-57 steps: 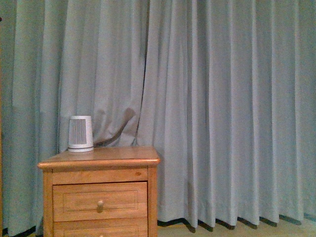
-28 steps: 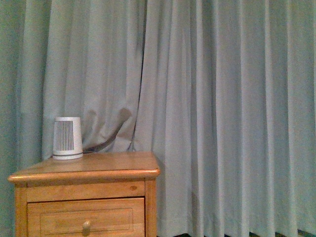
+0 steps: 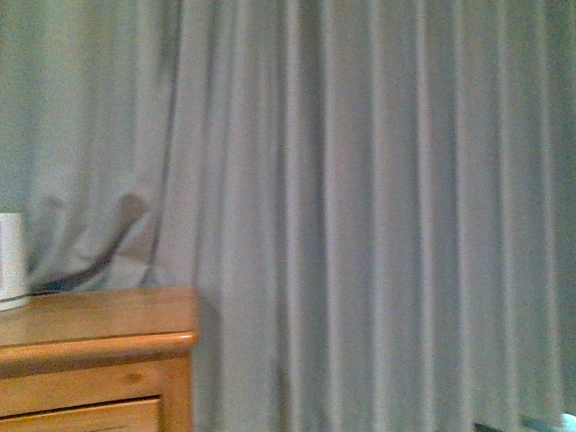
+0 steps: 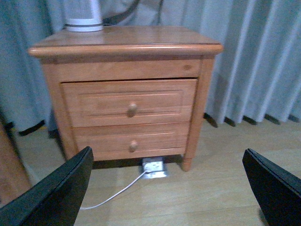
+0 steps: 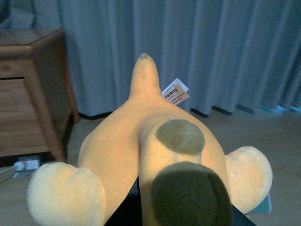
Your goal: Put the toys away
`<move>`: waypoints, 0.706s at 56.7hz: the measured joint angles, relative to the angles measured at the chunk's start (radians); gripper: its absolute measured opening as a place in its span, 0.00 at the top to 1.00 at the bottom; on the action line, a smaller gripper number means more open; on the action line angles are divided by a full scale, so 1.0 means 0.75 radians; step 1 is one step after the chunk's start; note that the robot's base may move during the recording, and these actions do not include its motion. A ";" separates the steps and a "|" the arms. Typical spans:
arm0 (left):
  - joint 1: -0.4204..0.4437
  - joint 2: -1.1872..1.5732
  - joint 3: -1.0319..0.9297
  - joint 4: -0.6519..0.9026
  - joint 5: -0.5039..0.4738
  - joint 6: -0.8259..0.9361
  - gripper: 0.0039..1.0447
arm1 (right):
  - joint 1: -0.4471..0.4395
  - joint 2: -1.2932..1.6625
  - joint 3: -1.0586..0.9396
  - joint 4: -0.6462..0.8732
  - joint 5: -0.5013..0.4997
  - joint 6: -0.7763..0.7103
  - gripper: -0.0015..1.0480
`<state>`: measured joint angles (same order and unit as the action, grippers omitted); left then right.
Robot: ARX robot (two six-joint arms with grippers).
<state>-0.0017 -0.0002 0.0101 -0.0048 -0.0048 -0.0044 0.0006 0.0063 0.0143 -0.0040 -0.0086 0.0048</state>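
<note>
Plush toy (image 5: 127,141) is held aloft in the right gripper, jaws closed on it beneath. Left gripper (image 4: 167,151) jaws stand wide, empty. Nightstand (image 4: 127,40) drawers (image 4: 108,101) are shut; stowing not yet done.

A wooden nightstand (image 4: 127,94) with 2 drawers is standing on the pale wood floor (image 4: 225,188), a white appliance (image 4: 83,21) sitting near its top's rear edge, a white socket block (image 4: 154,167) and cord (image 4: 115,194) lying beneath.
</note>
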 joint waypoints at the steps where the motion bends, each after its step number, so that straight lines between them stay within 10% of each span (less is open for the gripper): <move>1: 0.000 0.000 0.000 0.000 0.002 0.000 0.06 | 0.000 0.000 0.000 0.000 0.003 0.001 0.87; 40: 0.000 0.000 0.000 0.000 0.003 0.000 0.06 | 0.000 -0.001 0.001 0.000 0.011 0.001 0.87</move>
<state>-0.0017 -0.0002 0.0101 -0.0048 -0.0025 -0.0044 0.0006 0.0059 0.0147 -0.0040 -0.0002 0.0051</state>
